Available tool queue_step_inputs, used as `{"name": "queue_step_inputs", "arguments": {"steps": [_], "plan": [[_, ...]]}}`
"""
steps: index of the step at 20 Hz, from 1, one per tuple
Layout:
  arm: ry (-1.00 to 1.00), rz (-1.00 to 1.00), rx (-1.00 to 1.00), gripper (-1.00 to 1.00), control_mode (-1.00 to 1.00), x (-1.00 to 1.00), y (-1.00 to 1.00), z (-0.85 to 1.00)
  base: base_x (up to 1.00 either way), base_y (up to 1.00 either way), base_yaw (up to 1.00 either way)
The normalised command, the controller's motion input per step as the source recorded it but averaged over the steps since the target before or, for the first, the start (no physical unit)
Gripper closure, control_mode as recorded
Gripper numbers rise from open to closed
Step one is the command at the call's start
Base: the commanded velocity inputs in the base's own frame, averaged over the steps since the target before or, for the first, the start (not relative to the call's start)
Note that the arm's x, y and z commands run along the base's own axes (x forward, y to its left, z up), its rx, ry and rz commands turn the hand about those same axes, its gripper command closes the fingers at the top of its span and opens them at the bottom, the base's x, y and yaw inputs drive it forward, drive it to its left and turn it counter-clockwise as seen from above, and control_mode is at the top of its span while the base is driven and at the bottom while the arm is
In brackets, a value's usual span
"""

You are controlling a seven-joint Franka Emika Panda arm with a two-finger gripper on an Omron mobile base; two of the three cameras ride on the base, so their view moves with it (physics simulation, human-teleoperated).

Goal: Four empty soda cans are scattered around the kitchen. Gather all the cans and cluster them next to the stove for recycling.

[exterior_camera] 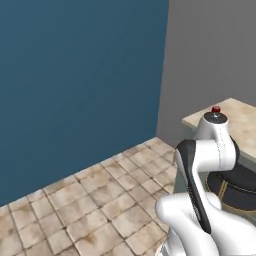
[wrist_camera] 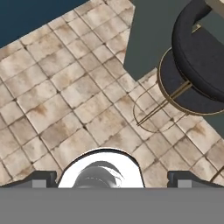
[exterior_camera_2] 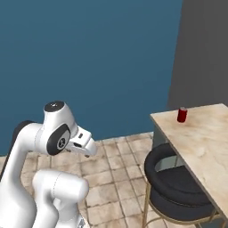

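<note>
One red soda can (exterior_camera_2: pixel 181 114) with a silvery top stands upright near the far corner of a beige marble counter (exterior_camera_2: pixel 207 142). The left base view has the same can (exterior_camera: pixel 216 109) just behind the arm's upper joint, on the counter (exterior_camera: pixel 245 125). In the hand view my gripper (wrist_camera: pixel 113 178) points down at the brown tiled floor (wrist_camera: pixel 65 100). Its two dark fingertips (wrist_camera: pixel 43 177) stand far apart, open, with nothing between them. The gripper is well short of the can, low and to its left. The stove is out of view.
A black round stool (exterior_camera_2: pixel 178 185) with a gold frame stands against the counter's near side, also visible at the upper right of the hand view. A blue wall (exterior_camera: pixel 75 85) meets a grey wall (exterior_camera: pixel 210 55) behind. Tiled floor spreads to the left.
</note>
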Motion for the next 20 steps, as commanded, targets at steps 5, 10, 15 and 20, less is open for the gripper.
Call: {"name": "queue_step_inputs", "arguments": {"steps": [5, 10, 15, 20], "plan": [[0.00, 0.00, 0.00, -1.00, 1.00, 0.00, 0.00, 0.00, 0.53, 0.34, -0.43], [0.00, 0.00, 0.00, -1.00, 1.00, 0.00, 0.00, 0.00, 0.52, 0.38, -0.37], [0.00, 0.00, 0.00, -1.00, 1.00, 0.00, 0.00, 0.00, 0.53, 0.36, -0.41], [0.00, 0.00, 0.00, -1.00, 1.00, 0.00, 0.00, 0.00, 0.51, 0.39, -0.37]]}}
